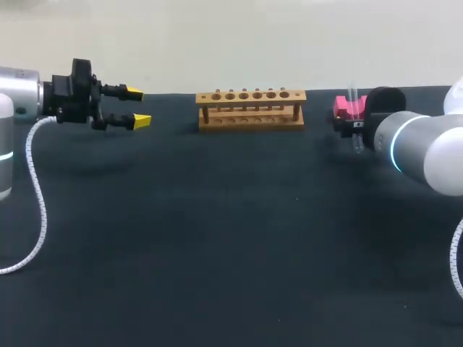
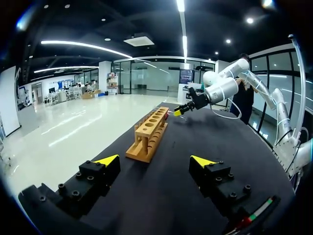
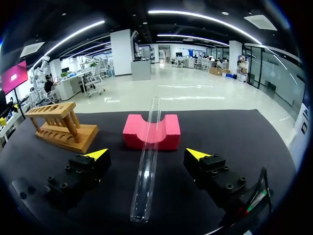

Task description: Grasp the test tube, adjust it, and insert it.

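Observation:
A clear glass test tube (image 3: pixel 148 161) lies in the groove of a pink foam cradle (image 3: pixel 168 133), its rounded end sticking out toward my right wrist. My right gripper (image 3: pixel 147 154) is open and straddles the tube, with a yellow tip on each side and neither touching it. In the head view the tube (image 1: pixel 357 143) and cradle (image 1: pixel 347 108) sit at the back right, partly hidden by my right arm (image 1: pixel 412 141). The wooden rack (image 1: pixel 251 108) with a row of holes stands at the back middle. My left gripper (image 1: pixel 137 108) hovers open at the far left, holding nothing.
In the left wrist view the rack (image 2: pixel 149 132) stands ahead of the open left gripper (image 2: pixel 155 160), with my right arm (image 2: pixel 220 90) beyond it. The dark table (image 1: pixel 231 238) stretches toward the near edge.

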Robot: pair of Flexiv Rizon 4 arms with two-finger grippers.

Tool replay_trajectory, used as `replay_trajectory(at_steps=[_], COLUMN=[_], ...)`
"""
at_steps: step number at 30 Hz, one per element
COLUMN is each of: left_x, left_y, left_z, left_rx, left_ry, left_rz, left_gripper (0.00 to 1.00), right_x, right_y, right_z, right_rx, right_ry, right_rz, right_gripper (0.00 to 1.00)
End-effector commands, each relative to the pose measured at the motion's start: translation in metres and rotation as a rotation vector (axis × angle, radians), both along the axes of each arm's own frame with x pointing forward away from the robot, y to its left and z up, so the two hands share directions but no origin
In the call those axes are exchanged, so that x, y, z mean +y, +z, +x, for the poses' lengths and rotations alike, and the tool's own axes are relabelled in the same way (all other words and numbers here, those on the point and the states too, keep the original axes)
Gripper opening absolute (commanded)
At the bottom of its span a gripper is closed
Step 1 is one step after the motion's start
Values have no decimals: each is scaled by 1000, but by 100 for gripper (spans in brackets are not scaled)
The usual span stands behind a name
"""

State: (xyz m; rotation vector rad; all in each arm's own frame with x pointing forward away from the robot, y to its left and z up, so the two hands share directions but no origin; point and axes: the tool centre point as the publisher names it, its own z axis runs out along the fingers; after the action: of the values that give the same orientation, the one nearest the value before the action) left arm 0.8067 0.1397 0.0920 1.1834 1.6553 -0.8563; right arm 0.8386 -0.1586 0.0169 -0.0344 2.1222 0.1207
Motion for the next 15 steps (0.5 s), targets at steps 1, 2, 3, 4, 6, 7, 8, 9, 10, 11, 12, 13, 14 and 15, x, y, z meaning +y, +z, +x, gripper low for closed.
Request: replay_trajectory(at_steps=[1, 2, 3, 4, 6, 7, 8, 9, 10, 11, 12, 13, 14, 15], left_x=[0, 0, 0, 0, 0, 0, 0, 0, 0, 0, 0, 0, 0, 0], left_y=[-1, -1, -1, -1, -1, -1, -1, -1, -1, -1, -1, -1, -1, -1], left_z=[-1, -1, -1, -1, -1, -1, -1, -1, -1, -1, -1, -1, -1, -1], left_rx=[-5, -5, -5, -5, -5, -5, -5, -5, -5, -5, -5, -5, -5, -5], left_ry=[1, 1, 1, 1, 1, 1, 1, 1, 1, 1, 1, 1, 1, 1], left_rz=[-3, -3, -3, -3, -3, -3, -3, -3, -3, -3, -3, -3, -3, -3], left_gripper=[100, 100, 100, 100, 100, 100, 100, 100, 100, 100, 100, 100, 100, 100], right_x=[-3, -3, -3, -3, -3, -3, -3, -3, -3, -4, -4, -4, -4, -4], right_y=[-8, -9, -10, -10, -12, -13, -14, -15, -15, -16, -16, -16, -16, -17], right_z=[4, 5, 6, 7, 8, 9, 10, 10, 11, 11, 12, 12, 13, 14], right_rx=[-212, -210, -208, -206, -200, -197, -195, -192, -190, -189, -187, -187, -186, -185], right_ry=[221, 225, 227, 229, 239, 242, 243, 244, 246, 247, 248, 250, 253, 253], right_rz=[166, 165, 165, 165, 161, 159, 158, 159, 158, 158, 158, 157, 157, 157], right_gripper=[100, 100, 100, 100, 100, 100, 100, 100, 100, 97, 85, 77, 71, 70])
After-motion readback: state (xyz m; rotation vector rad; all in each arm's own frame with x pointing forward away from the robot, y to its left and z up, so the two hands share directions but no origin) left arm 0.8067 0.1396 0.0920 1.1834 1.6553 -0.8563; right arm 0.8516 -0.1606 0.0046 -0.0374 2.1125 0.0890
